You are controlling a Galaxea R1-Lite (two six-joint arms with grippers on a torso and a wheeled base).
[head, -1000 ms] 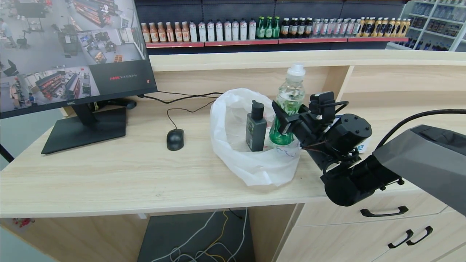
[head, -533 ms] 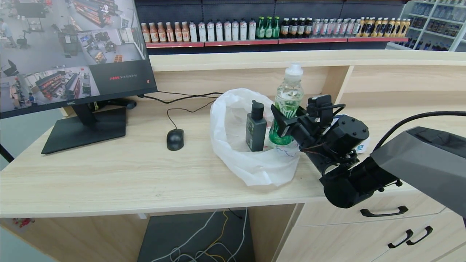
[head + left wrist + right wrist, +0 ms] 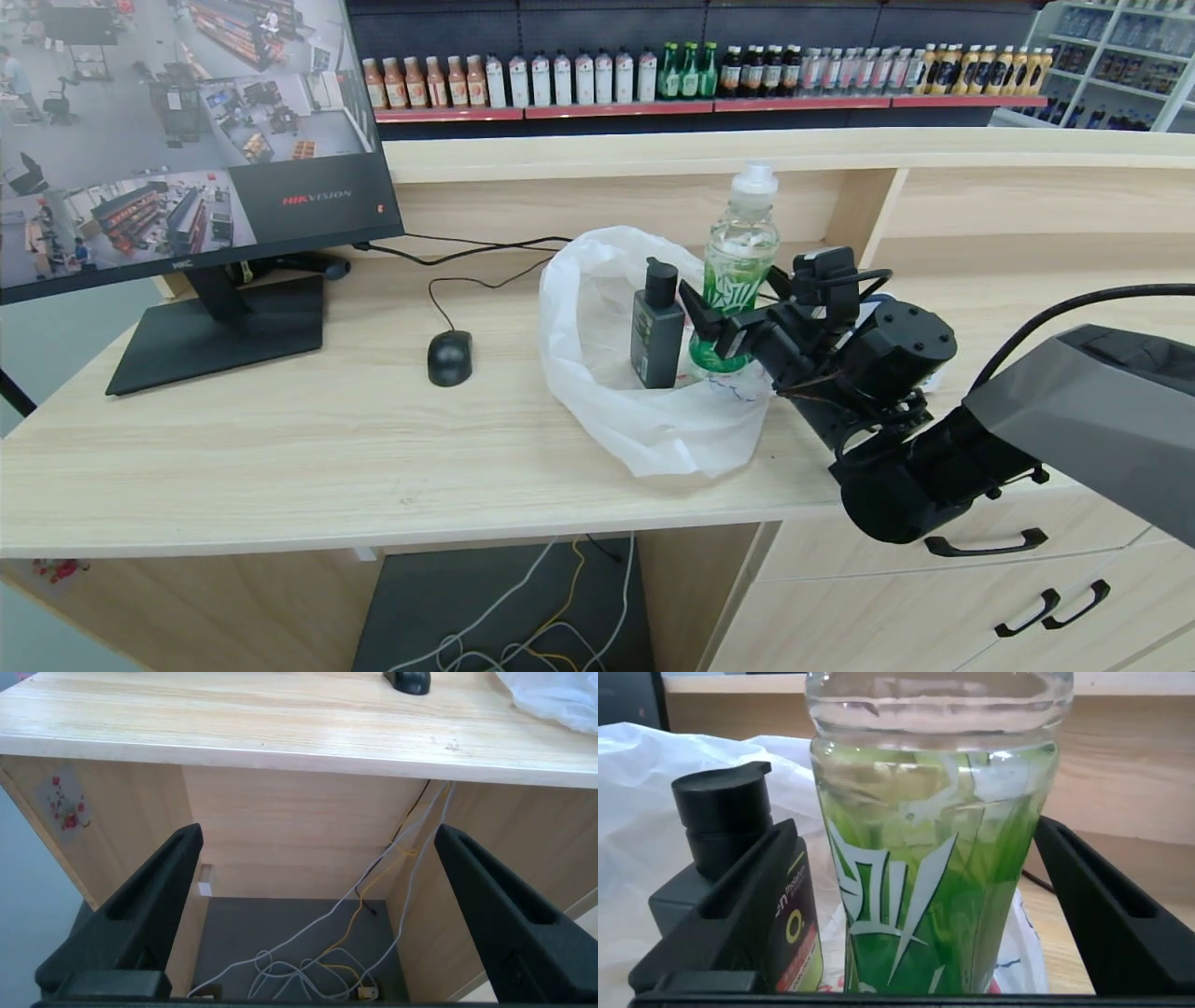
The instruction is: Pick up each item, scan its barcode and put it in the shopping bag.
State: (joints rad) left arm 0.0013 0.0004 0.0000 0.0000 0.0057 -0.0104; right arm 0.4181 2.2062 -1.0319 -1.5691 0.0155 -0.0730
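Right gripper (image 3: 733,291): fingers (image 3: 724,919) spread, one on each side of the green bottle (image 3: 742,252) at label height. The wrist view leaves it unclear whether either pad touches the plastic, so no pinch is recorded. The bottle stands upright, long axis vertical, white cap uppermost, base down inside the white shopping bag (image 3: 653,434). Its upper body is clear. The lower body carries a green label with large, slanted white lettering, turned toward the robot. Just beside it on the robot's left, also upright in the bag, stands a dark bottle (image 3: 656,329) with a black flip cap. Its label shows small pale print and a red band near the foot. The bag sits open-mouthed on the table (image 3: 280,448), with a black mouse (image 3: 449,357) and a monitor (image 3: 187,140) farther to the left. Left gripper (image 3: 320,835): fingers spread wide, low before the table's front edge, with loose cables (image 3: 308,966) in the recess beyond.
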